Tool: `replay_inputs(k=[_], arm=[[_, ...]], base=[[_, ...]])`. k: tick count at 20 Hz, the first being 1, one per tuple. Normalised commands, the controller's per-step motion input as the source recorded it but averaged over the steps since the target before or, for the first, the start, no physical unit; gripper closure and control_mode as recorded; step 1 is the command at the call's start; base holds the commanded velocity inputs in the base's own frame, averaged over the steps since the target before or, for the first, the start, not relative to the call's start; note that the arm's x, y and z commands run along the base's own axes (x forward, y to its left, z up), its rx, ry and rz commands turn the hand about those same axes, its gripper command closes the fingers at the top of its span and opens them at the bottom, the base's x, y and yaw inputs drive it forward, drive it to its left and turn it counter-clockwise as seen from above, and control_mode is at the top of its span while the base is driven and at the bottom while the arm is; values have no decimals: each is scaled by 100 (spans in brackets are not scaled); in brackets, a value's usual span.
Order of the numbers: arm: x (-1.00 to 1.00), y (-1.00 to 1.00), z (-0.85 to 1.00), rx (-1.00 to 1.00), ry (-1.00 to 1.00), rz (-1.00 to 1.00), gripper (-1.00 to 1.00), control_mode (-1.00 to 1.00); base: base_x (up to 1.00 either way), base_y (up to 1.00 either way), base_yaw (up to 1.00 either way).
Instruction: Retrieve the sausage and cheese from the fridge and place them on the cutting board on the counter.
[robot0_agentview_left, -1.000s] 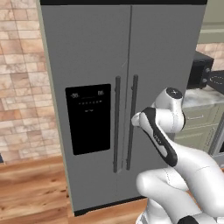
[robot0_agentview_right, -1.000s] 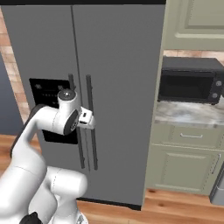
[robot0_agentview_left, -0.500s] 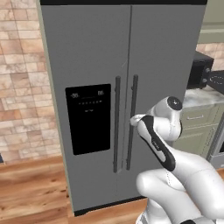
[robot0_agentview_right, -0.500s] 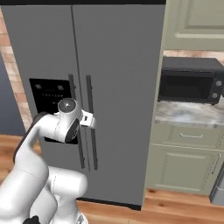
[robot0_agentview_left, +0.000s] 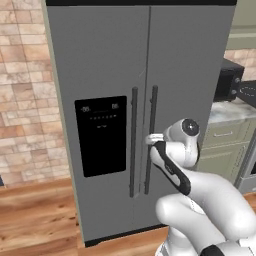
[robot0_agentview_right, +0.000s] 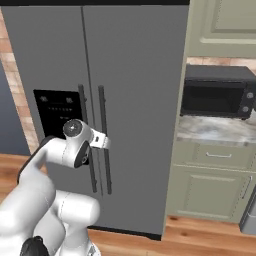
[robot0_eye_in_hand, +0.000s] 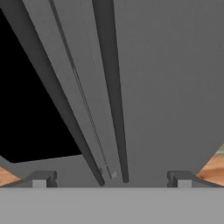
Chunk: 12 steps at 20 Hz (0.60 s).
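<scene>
The fridge (robot0_agentview_left: 140, 100) stands shut, so the sausage and cheese aren't visible. The gripper (robot0_eye_in_hand: 111, 179) hangs close before the right door's handle (robot0_agentview_left: 150, 140), jaws spread wide — apparently lined up to straddle it and pull.

arm (robot0_agentview_left: 200, 195): glossy white, rounded | joints: dark bands, grey cap

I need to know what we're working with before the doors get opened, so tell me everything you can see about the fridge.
The fridge is tall, matte grey like brushed metal, with two doors, both shut. Two dark vertical bar handles flank the centre seam, and a black dispenser panel is set into the left door. It stands on the wood floor between a brick wall and the counter. The open gripper faces the handles from close in; whether it touches them cannot be told.
</scene>
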Motion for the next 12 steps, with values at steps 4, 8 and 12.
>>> replay_inputs(k=[4, 8, 12], arm=[[12, -7, 0, 0, 2, -1, -100, -100], [16, -1, 0, 0, -5, 0, -100, -100], [27, 0, -2, 0, -10, 0, -100, -100]], base=[[0, 0, 0], [0, 0, 0], [0, 0, 0]])
